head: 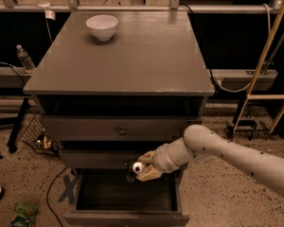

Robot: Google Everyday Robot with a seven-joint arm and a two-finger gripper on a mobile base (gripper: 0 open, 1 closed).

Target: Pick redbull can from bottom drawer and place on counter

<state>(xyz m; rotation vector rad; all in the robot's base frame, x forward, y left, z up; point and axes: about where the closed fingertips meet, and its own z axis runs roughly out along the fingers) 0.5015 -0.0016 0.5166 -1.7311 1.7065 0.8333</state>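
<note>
My gripper (143, 167) hangs over the back of the open bottom drawer (128, 195), in front of the middle drawer's face. It is shut on the redbull can (138, 167), of which I see mainly the shiny round silver top between the tan fingers. The can is held above the drawer's dark interior, clear of its floor. My white arm reaches in from the lower right. The counter (128, 60) is the broad grey-brown top of the cabinet, well above the gripper.
A white bowl (102, 26) stands at the counter's back left. Two knobbed drawers (120, 129) sit above the gripper. A yellow ladder (267, 60) leans at the right. A water bottle (24, 58), a wire basket (35, 136) and cables lie at the left.
</note>
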